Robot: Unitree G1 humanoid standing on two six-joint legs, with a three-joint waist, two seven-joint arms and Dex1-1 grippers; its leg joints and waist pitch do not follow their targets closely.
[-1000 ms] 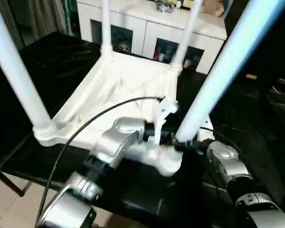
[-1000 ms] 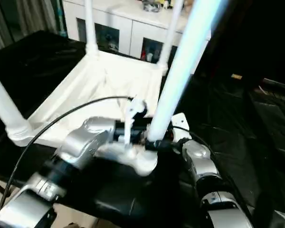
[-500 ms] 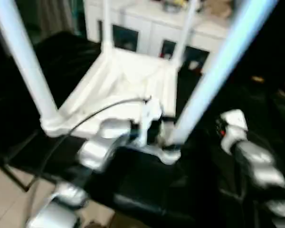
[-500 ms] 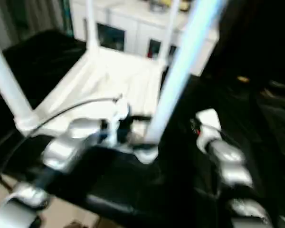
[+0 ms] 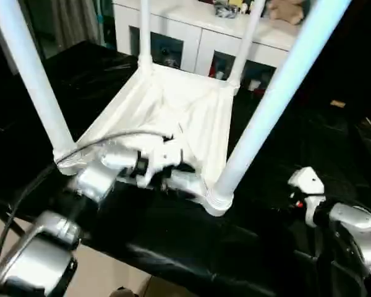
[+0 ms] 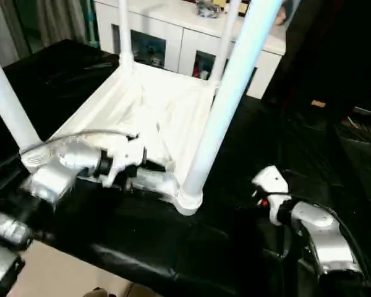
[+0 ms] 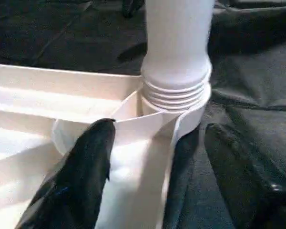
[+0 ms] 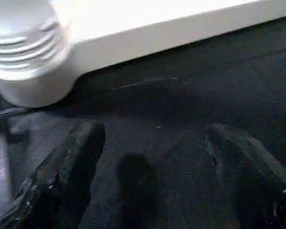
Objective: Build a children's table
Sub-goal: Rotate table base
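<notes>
My left pincer (image 7: 152, 176) straddles the tabletop (image 5: 173, 111) rim, one finger (image 7: 81, 176) over the ribbed underside, the other over black cloth; the near right leg (image 5: 269, 105) rises straight ahead of it in its socket (image 7: 174, 102). My right pincer (image 8: 148, 176) hangs spread over bare bench (image 5: 191, 241), with the tabletop's edge and that corner socket ahead. Four upright legs fence the underside. The cabinet (image 5: 191, 37) blocks the far side.

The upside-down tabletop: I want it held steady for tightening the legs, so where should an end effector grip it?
Grip the tabletop by its near rim beside the corner socket, coming from the robot's side. The rim is thin enough to straddle, and the upright legs leave that edge open.
</notes>
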